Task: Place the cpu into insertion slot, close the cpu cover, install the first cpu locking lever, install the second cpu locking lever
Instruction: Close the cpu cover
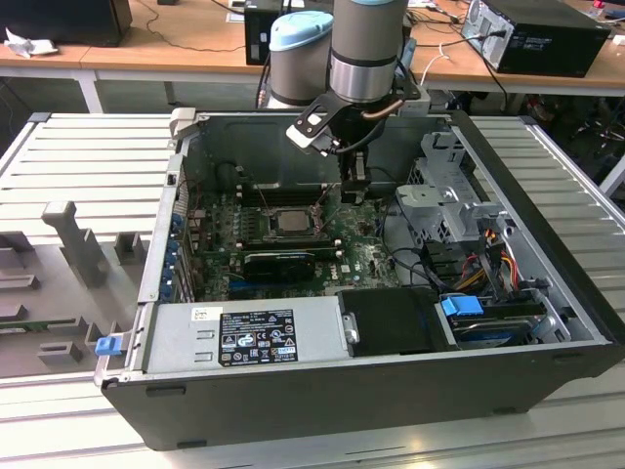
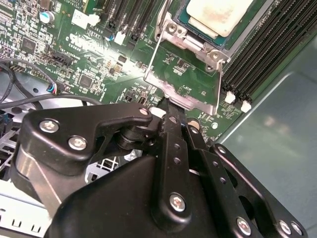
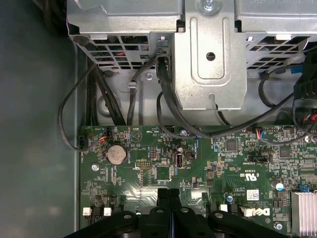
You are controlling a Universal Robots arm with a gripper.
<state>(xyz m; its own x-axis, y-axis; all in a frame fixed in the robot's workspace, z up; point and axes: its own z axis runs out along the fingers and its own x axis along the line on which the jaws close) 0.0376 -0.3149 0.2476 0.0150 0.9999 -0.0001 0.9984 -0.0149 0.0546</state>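
Already seated: the small flat square cpu (image 2: 218,14), pale silver-grey metal on top, lay flat and uncovered in the square black insertion slot (image 1: 262,225), a little beyond the claw's tips.
Claw: the black two-fingered gripper (image 2: 168,105) was clenched, with nothing visible between its tips; in the first wrist view its fingers (image 3: 163,201) met along a thin seam.
Cover: the thin dull-silver hinged cpu cover (image 2: 190,100) seemed to stand raised on its hinge at the claw's side of the slot. It leaned toward the claw, and green board showed through its square window. Its free edge was touching the fingertips or lay just ahead of them.
Why so held: a shut claw makes a narrow blunt pusher, which would suit tipping a thin frame over rather than gripping it. Judged so, closing the cover was the step in hand.
Levers: thin wire-like lines ran along the cover's sides, but I could not tell them from the frame's own edges.
Edges: long black memory slots (image 2: 257,54) ran close along one side of the slot, and the grey case wall (image 2: 282,139) stood beyond them.
Open room: green motherboard (image 3: 163,163) with only low parts lay beneath the claw. On the claw's far side from the cpu, black cables (image 3: 106,99) and a grey metal drive cage (image 3: 208,59) crowded the case, well apart from the tips.
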